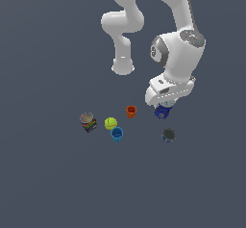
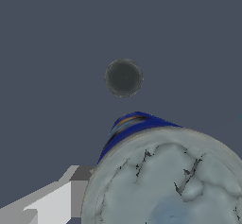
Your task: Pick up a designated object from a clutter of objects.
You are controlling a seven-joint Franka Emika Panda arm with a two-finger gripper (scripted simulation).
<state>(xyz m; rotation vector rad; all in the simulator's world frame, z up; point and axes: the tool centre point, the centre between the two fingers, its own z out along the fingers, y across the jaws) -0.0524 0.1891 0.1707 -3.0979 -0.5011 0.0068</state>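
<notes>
Our end effector (image 1: 165, 107) sits over the blue can (image 1: 162, 111) — fingers apparently astride it, though we cannot tell if they are clamped. The can's long axis seems about vertical.

No lettering, brand or number is legible: label marks on the dark-blue can (image 2: 134, 124) show only as orange and blue streaks, and the multicoloured can (image 1: 88, 122) carries coloured patches too small to read
</notes>
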